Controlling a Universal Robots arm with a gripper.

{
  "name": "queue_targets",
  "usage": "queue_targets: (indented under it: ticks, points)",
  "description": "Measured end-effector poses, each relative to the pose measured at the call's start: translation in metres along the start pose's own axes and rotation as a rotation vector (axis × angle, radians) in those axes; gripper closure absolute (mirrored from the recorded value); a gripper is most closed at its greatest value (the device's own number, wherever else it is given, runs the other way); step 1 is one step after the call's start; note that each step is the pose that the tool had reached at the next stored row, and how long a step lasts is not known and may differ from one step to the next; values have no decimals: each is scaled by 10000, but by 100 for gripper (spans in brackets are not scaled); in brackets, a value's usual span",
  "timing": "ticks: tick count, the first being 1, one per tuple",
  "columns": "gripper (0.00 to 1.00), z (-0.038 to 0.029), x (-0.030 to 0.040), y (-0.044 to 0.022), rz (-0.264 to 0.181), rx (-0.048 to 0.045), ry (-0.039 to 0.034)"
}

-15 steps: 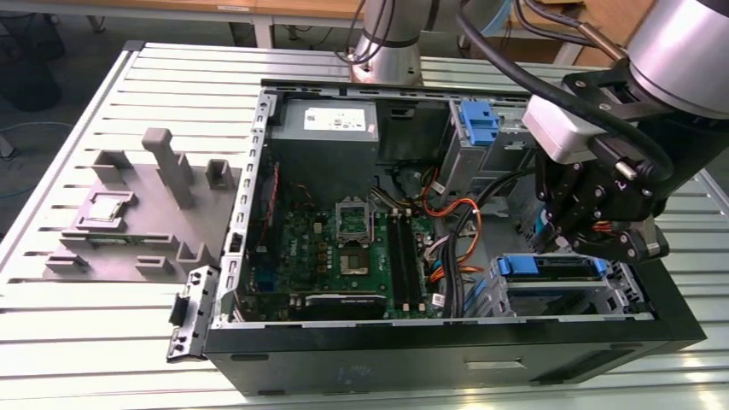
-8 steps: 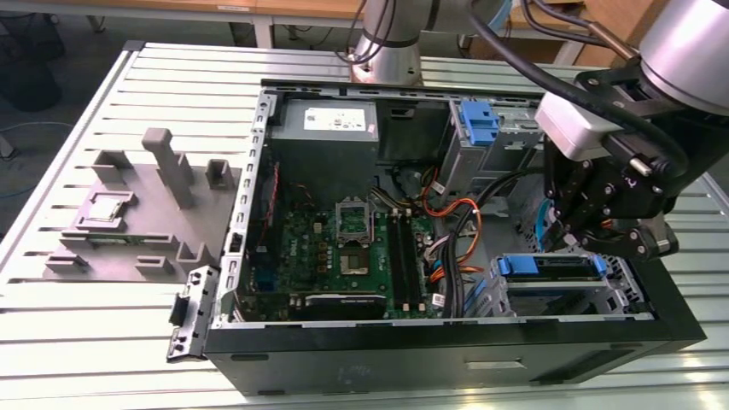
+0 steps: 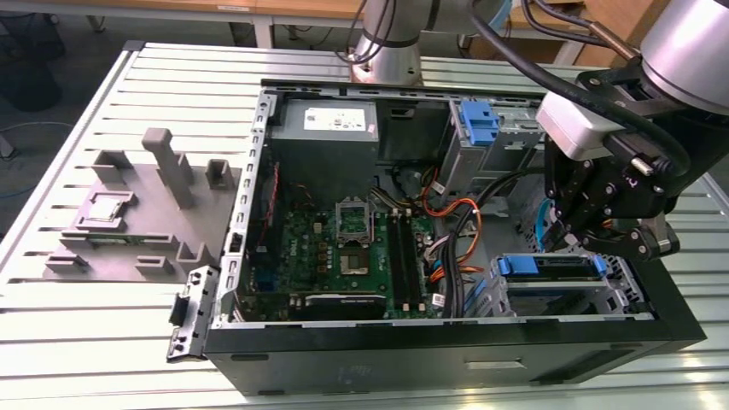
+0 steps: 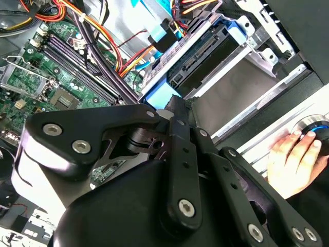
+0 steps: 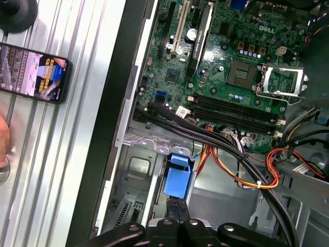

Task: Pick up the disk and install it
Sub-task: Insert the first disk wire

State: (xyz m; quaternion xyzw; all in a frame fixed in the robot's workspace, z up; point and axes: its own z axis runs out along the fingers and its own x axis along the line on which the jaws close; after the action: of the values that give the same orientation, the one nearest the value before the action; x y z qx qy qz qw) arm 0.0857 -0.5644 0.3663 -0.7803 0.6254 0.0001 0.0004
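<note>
The disk (image 3: 552, 266), framed by its blue bracket, lies in the metal drive cage (image 3: 621, 286) at the front corner of the open computer case, on the exterior view's right. My gripper (image 3: 573, 246) hangs just over the disk's inner end. In the second wrist view the disk (image 4: 205, 49) sits in the cage with its connector end facing out. In both wrist views my fingers are shut together, their tips (image 5: 177, 213) against the end of the bracket's blue tab (image 5: 177, 177) rather than around it.
The green motherboard (image 3: 341, 248) with orange and black cables (image 5: 241, 170) fills the case. A second blue bracket (image 3: 479, 124) sits in the upper bay. A grey fixture (image 3: 125, 213) stands on the slatted table. A phone (image 5: 33, 72) and a person's hand (image 4: 295, 154) are beside the case.
</note>
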Motion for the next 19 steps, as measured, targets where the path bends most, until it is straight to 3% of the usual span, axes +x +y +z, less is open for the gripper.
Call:
queue_targets:
  ticks: [9,17,19]
  points:
    - [90,0,0,0,-51,0,1]
    - [90,3,0,0,-1185,-1,0]
    - [90,3,0,0,-1220,-1,0]
